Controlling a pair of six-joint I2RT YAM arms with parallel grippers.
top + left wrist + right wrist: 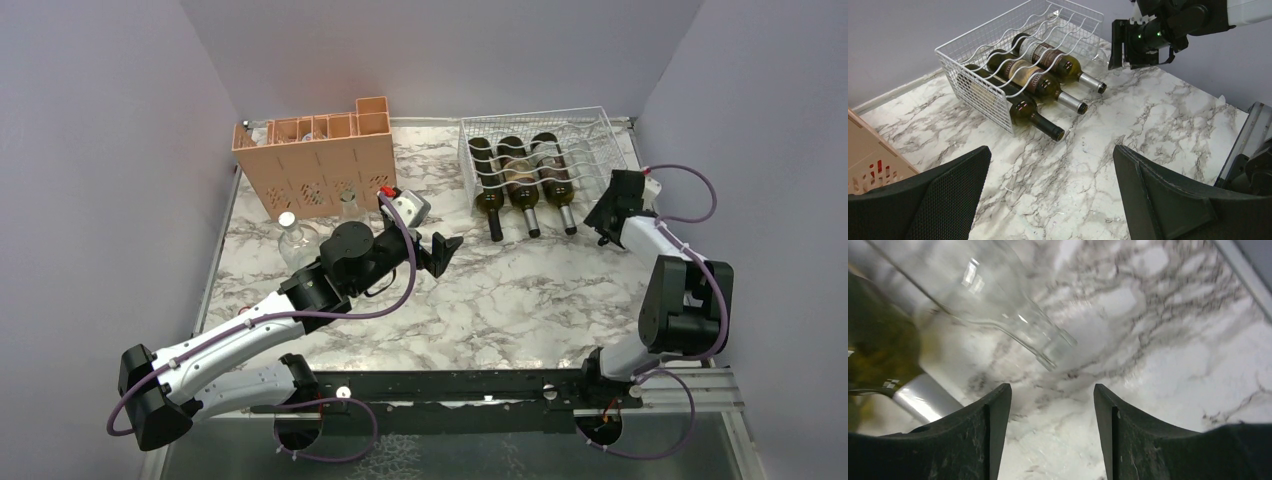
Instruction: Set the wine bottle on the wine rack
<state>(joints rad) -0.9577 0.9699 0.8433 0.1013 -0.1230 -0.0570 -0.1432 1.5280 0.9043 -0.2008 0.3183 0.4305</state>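
Note:
The white wire wine rack [590, 125] stands at the back right and holds three dark wine bottles [520, 180] lying side by side, necks toward me. The rack [973, 45] and the bottles [1038, 82] also show in the left wrist view. My right gripper [605, 215] is open and empty at the rack's front right corner. In the right wrist view a clear glass bottle [998, 305] lies just beyond my right gripper [1052, 430], mouth toward it, next to a dark bottle's foil neck [923, 395]. My left gripper [440, 250] is open and empty over the table's middle.
A peach-orange plastic crate [320, 160] stands at the back left. A clear bottle with a silver cap [293, 240] stands upright in front of it, beside my left arm. Grey walls close the table on three sides.

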